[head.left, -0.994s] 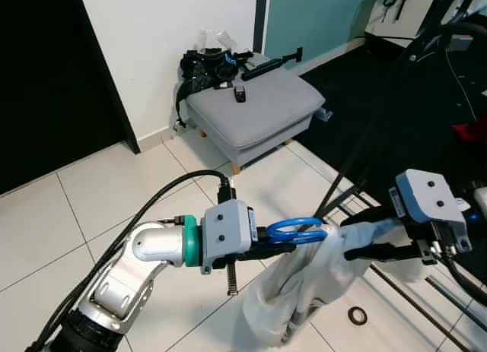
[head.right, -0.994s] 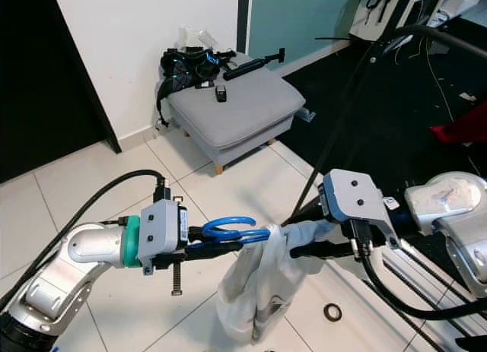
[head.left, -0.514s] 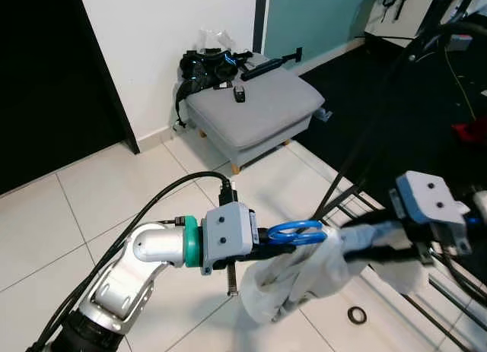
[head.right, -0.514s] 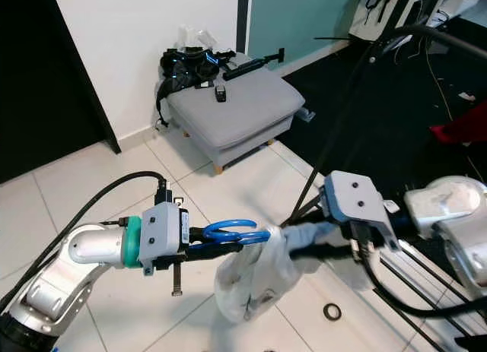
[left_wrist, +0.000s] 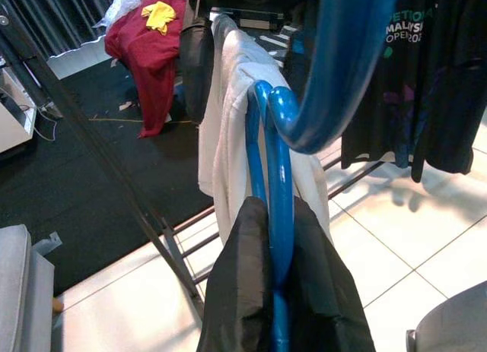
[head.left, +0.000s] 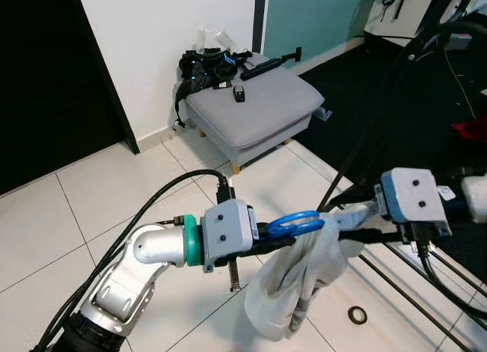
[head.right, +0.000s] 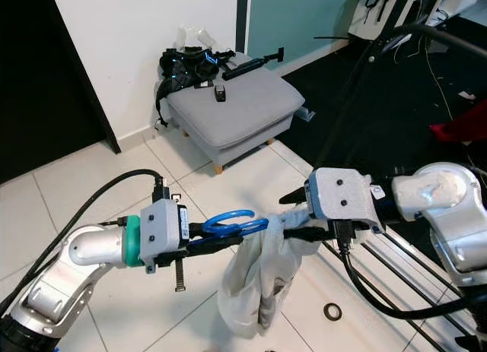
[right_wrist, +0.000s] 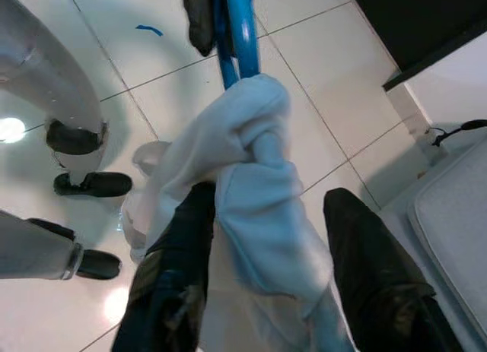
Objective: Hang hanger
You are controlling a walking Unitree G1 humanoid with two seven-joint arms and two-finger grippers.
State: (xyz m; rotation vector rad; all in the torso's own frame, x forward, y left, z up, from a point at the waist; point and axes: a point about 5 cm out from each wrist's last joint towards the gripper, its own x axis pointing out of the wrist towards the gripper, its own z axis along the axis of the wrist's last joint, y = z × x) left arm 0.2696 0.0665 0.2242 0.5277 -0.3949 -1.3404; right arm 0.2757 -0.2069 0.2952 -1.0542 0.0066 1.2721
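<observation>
Left jaws: the left gripper (left_wrist: 283, 291) is clamping its two black fingers (left_wrist: 240, 283) together on the stem of the blue hanger (head.left: 293, 223), just below the hook.
Right jaws: the right gripper (right_wrist: 266, 238) is holding its fingers (right_wrist: 183, 245) apart, one on each side of the bunched white cloth (right_wrist: 251, 177) and the hanger arm inside it.
Hanger: it is lying roughly level between the two grippers, above the tiled floor (head.left: 91, 207), with the hook end at the left gripper.
Cloth: it is draping over the hanger and sagging down toward the floor.
Rack: a black drying rack (head.right: 358, 86) is standing on the robot's right, behind the right arm.
Footstool: a grey footstool (head.left: 255, 101) is sitting against the white wall, well apart from the hanger.
</observation>
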